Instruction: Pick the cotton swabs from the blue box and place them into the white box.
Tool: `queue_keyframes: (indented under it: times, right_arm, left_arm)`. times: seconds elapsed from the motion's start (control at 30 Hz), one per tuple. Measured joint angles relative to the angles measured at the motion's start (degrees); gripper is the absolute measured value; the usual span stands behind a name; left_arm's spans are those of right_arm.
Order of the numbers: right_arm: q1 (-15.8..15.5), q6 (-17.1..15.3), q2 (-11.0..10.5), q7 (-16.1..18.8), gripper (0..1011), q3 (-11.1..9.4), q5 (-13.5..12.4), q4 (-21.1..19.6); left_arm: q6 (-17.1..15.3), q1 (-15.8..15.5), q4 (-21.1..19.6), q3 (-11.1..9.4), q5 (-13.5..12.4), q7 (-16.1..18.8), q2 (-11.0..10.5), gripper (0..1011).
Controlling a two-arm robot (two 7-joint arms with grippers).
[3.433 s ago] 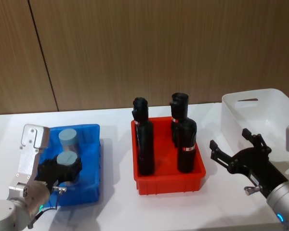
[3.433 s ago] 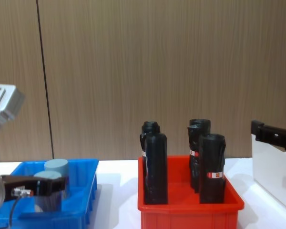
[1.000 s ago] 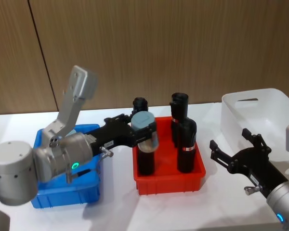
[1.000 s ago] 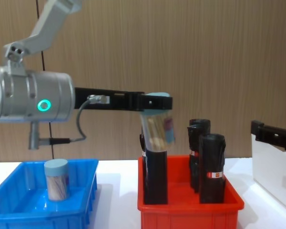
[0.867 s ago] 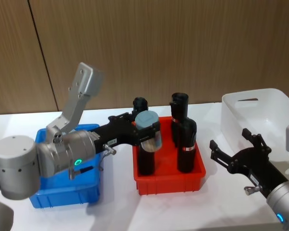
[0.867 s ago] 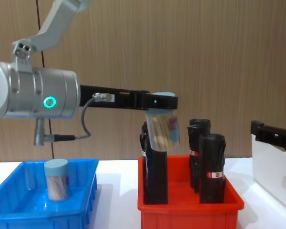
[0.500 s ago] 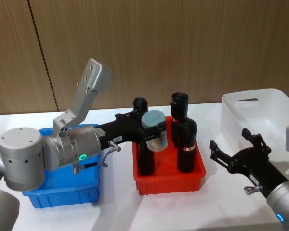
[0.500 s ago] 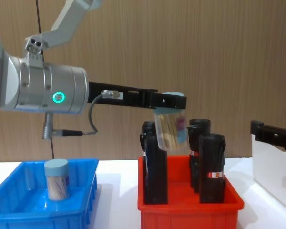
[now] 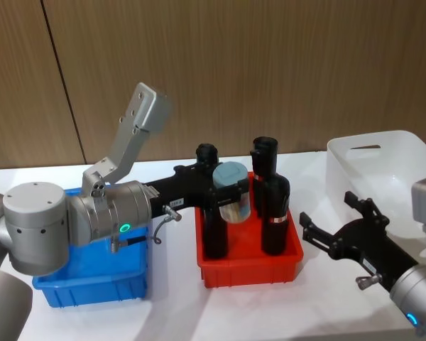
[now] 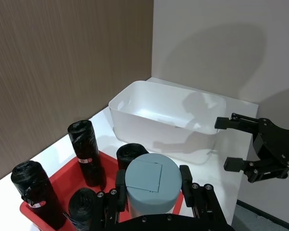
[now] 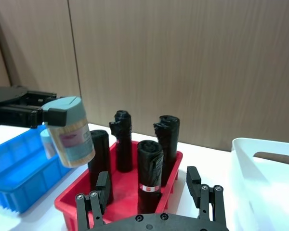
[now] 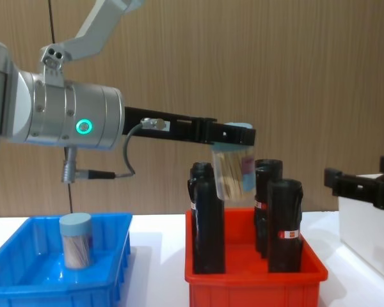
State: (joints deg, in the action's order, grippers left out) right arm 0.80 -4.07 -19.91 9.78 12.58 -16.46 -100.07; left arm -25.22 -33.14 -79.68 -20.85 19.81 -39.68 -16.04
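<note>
A cotton swab tub [image 9: 233, 193], clear with a pale blue-grey lid, hangs tilted above the red bin, and my left gripper [image 9: 231, 186] is shut on it. The same tub shows in the chest view [image 12: 233, 169], the left wrist view [image 10: 151, 180] and the right wrist view [image 11: 70, 132]. A second tub [image 12: 75, 240] stands upright in the blue box [image 12: 118, 256], which sits at the left [image 9: 78, 288]. The white box [image 9: 383, 170] stands at the far right. My right gripper [image 9: 334, 220] hovers open in front of the white box, holding nothing.
A red bin [image 9: 248, 273] in the middle holds several tall rolls of black bags [image 9: 275, 217] with red-white labels, right under the carried tub. A wooden wall runs behind the white table [image 9: 170, 312].
My left arm lifted one tub out of the blue box and carried it right, over the red bin. In the last half second my right gripper shifted slightly left.
</note>
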Motion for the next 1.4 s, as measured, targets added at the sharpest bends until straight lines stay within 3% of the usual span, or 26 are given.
queue_keyframes:
  times: [0.6,1.4]
  right_arm:
    - [2.45,-3.43,0.01,7.2,1002,0.06,-1.39,3.08]
    - [7.91,-5.06,3.35,13.38,1002,1.94,-1.72,8.73]
  left_arm:
    - [-0.13,-0.42,0.39,-0.11,-0.34,-0.52,0.17,666]
    - [-0.15,-0.54,0.49,-0.11,-0.39,-0.65,0.23,666]
